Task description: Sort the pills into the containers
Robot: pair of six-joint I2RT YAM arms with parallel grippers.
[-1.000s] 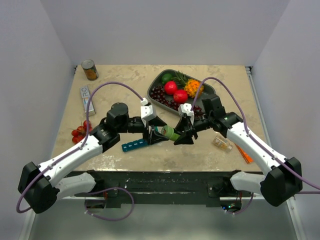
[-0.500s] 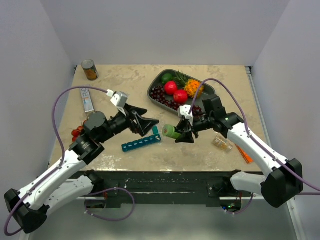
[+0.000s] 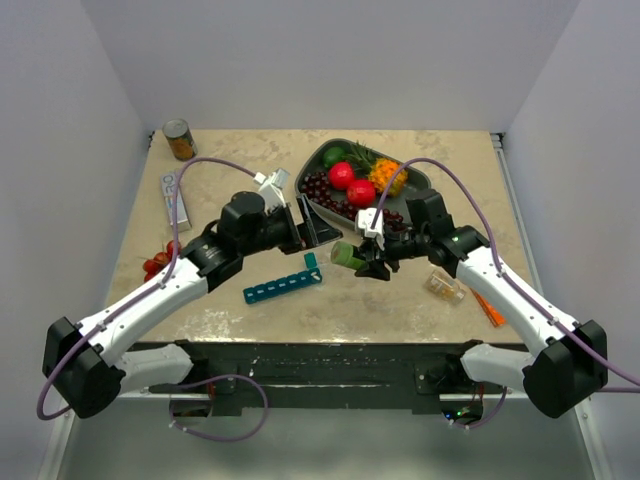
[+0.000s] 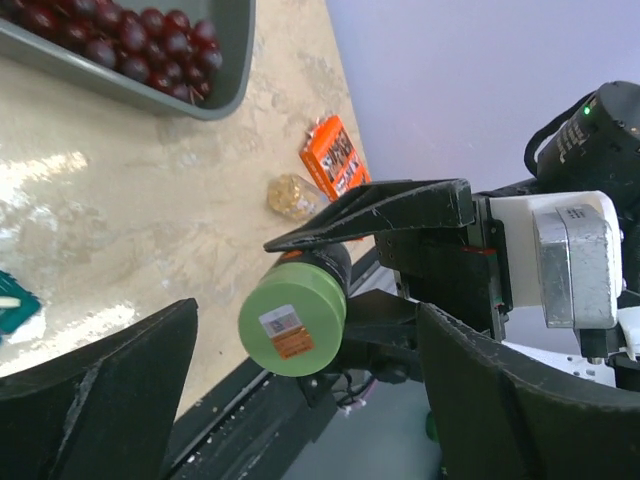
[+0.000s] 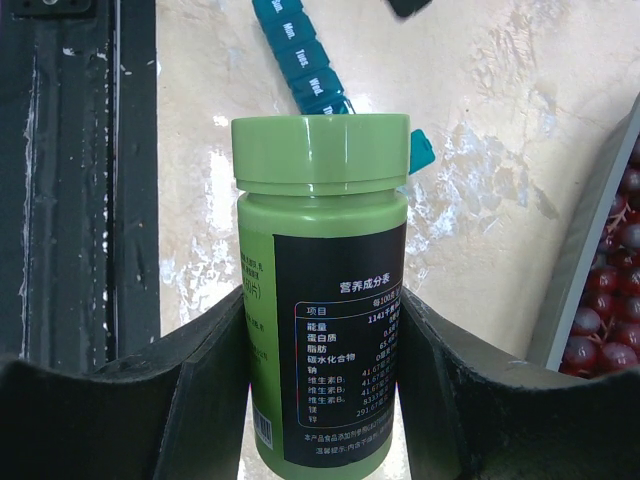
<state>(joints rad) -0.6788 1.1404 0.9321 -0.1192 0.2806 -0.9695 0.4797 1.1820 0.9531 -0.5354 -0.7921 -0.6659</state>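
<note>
A green pill bottle (image 3: 343,256) with its green cap on lies level in my right gripper (image 3: 362,262), held above the table. In the right wrist view the gripper (image 5: 322,300) is shut on the bottle (image 5: 320,200) at its black label. My left gripper (image 3: 322,228) stands open just left of the cap, touching nothing. In the left wrist view the gripper (image 4: 307,312) faces the cap (image 4: 293,327). The teal containers (image 3: 283,285) lie on the table below, one lid raised; they also show in the right wrist view (image 5: 300,60). No pills show.
A dark grey fruit tray (image 3: 303,190) with grapes and red fruit sits behind the grippers. A can (image 3: 180,140) and a white box (image 3: 175,198) stand at the back left, tomatoes (image 3: 160,262) at the left. A clear packet (image 3: 445,285) and an orange packet (image 3: 488,305) lie at the right.
My left gripper let go of the cap end and opened wide, swung away left, then came back toward the bottle. The right gripper kept hold and shifted slightly.
</note>
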